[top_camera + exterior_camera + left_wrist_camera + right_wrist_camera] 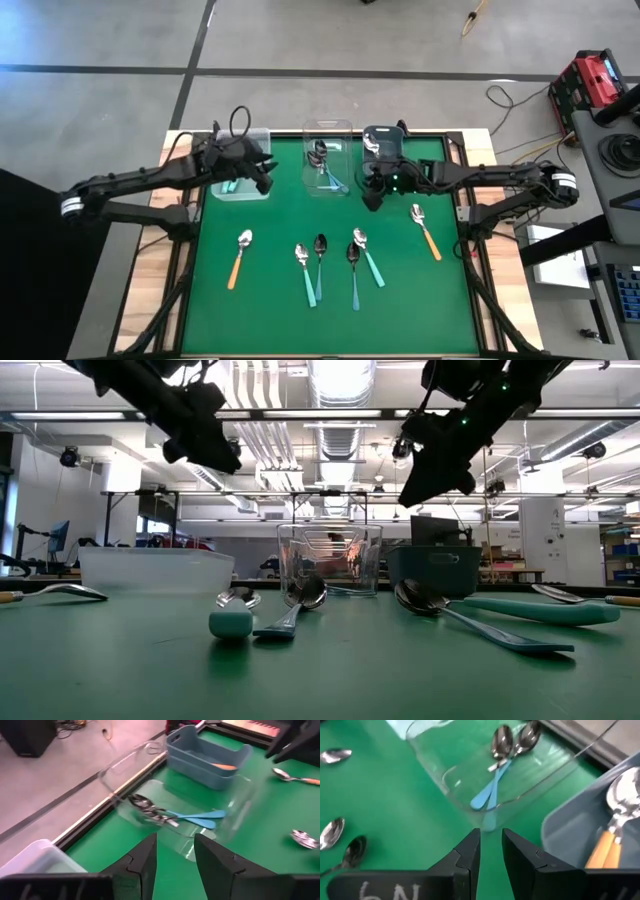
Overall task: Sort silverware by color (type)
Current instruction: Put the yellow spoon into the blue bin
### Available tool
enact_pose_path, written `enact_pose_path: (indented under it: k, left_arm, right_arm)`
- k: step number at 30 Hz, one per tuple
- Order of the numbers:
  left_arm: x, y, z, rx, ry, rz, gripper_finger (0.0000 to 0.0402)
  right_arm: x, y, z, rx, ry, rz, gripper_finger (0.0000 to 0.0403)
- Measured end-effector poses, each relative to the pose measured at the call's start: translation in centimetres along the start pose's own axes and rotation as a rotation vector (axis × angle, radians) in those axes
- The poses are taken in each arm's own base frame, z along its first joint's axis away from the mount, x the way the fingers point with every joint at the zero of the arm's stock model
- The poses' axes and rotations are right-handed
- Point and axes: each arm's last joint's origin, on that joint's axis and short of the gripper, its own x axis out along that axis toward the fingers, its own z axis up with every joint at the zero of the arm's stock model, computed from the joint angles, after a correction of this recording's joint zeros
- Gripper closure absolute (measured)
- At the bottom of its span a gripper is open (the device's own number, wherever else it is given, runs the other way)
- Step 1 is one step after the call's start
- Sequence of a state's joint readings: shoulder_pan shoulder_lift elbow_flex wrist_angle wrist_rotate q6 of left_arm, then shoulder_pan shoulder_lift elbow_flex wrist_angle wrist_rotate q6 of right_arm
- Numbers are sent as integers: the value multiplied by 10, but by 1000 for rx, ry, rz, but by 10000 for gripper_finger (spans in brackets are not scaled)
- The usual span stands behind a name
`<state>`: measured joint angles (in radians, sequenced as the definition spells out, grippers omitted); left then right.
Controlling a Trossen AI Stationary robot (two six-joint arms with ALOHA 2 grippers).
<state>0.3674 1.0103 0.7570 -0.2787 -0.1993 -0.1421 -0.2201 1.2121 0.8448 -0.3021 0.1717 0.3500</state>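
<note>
A: Where do the spoons stand now?

B: Six lie loose on the green tabletop (225, 320), in a loose row towards its front edge: an orange-handled spoon (240, 257) nearest the left edge, two teal-handled and two blue-handled spoons (338, 264) bunched in the middle, and another orange-handled one (426, 230) towards the right edge. Two blue-handled spoons sit in the clear bin (327, 160) at the middle of the back edge, orange ones in the grey bin (383, 143) beside it, and a mint handle shows in the frosted bin (243, 165) at the back left.

A: And the claws?

B: Both hang empty. The left claw (175, 857) hovers near the frosted bin, fingers parted with nothing between them. The right claw (491, 851) hangs between the clear and grey bins, fingers a narrow gap apart, gripping nothing.

A: How would a spoon handle?

B: Light and stiff, I judge. The polished bowl looks slippery and rounded, so a pinch there could squirt out. The thin plastic handle lies nearly flat on the tabletop, so I'd take it across the handle, near the middle, fingers straddling it.
</note>
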Motion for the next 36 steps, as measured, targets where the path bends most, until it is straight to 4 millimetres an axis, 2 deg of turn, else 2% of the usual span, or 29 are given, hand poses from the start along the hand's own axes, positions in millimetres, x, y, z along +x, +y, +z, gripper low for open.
enact_pose_path:
  k: [11, 25, 36]
  left_arm:
    - [-7, -27, -5, 84, 5, -119, 288]
    - [-8, -28, -2, 99, -30, -121, 288]
    - [-10, -34, -1, 70, -43, -148, 288]
  right_arm:
    - [-5, 25, -10, 69, 77, 179, 332]
    - [-11, 45, -20, 162, 142, 270, 332]
    - [-21, 69, -36, 184, 213, 322, 332]
